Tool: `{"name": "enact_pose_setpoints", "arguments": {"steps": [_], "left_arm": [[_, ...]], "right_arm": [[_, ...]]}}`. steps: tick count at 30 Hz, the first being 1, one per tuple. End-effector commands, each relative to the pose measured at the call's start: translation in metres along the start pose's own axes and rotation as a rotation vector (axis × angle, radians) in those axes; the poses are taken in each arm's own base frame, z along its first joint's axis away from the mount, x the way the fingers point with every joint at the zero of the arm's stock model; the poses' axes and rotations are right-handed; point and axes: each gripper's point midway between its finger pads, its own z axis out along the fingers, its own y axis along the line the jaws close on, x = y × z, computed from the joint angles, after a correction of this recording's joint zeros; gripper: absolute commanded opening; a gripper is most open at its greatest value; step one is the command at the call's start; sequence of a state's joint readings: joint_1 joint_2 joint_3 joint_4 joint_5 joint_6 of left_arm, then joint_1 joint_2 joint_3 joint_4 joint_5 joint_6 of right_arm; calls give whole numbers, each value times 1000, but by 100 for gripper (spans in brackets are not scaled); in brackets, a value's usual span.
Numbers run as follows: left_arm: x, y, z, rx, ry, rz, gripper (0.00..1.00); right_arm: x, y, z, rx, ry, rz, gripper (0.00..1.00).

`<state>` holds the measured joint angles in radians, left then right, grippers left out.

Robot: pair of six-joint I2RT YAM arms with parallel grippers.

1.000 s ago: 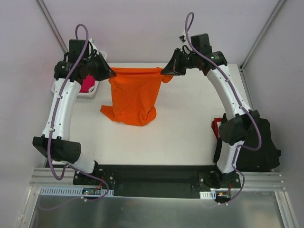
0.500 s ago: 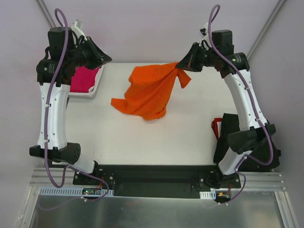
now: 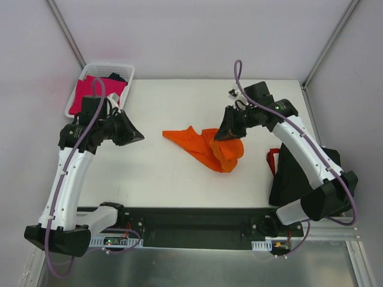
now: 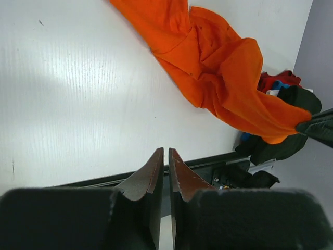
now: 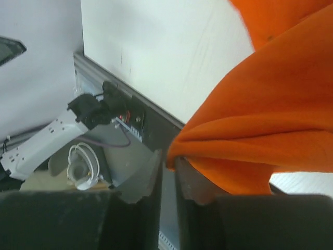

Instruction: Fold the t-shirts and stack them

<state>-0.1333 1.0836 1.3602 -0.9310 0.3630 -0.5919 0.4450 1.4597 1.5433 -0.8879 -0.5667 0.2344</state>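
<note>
The orange t-shirt (image 3: 206, 149) lies crumpled on the table (image 3: 167, 179), a little right of the middle. 1 end is raised to the right gripper (image 3: 219, 137), whose 2 fingers pinch a fold of the cloth. In the right wrist view the cloth hangs straight off the fingertips.

The shirt's long axis runs roughly left to right, slanting toward the near edge on the right. A narrow flat tip points at the left edge, and the bunched bulk sits under and just nearside of the right gripper. The left gripper (image 3: 140, 137) hangs above the table left of that tip, apart from it, with its fingers together on nothing. Sleeves and collar cannot be told apart in the folds.

The black t-shirts (image 3: 293, 179), with a separate red cloth beside them, are heaped at the right edge toward the near corner, partly hidden by the right arm (image 3: 305, 152). The magenta-pink t-shirt (image 3: 90, 89) lies in the white basket (image 3: 99, 64) at the far left corner. Beside it is a dark cloth too small to make out.
</note>
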Motion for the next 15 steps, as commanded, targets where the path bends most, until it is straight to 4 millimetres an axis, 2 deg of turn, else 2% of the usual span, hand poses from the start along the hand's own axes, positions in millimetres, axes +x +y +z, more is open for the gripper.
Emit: {"name": "enact_pose_setpoints", "arguments": {"steps": [1,4,6,9,10,11,13,15], "left_arm": [[18,4,3,19,28,-2,8],[22,10,9,0,47,-13,9],[22,13,15,-17,67,-19,9],[23,17,27,-34,104,-23,9],[24,21,33,-51,125,-30,9],[24,23,35,-61,131,-34,9],[25,29,45,-90,156,-59,9],[25,32,53,-106,169,-66,8]], "right_arm": [[47,18,-1,-68,114,-56,21],[61,13,5,-47,148,-50,31],[64,9,5,-36,152,-45,39],[63,4,-2,14,148,-72,49],[50,-1,-10,92,89,-96,50],[54,-15,-16,181,108,-82,50],[41,-40,-27,337,67,-93,50],[39,-64,-22,418,104,-37,49]]}}
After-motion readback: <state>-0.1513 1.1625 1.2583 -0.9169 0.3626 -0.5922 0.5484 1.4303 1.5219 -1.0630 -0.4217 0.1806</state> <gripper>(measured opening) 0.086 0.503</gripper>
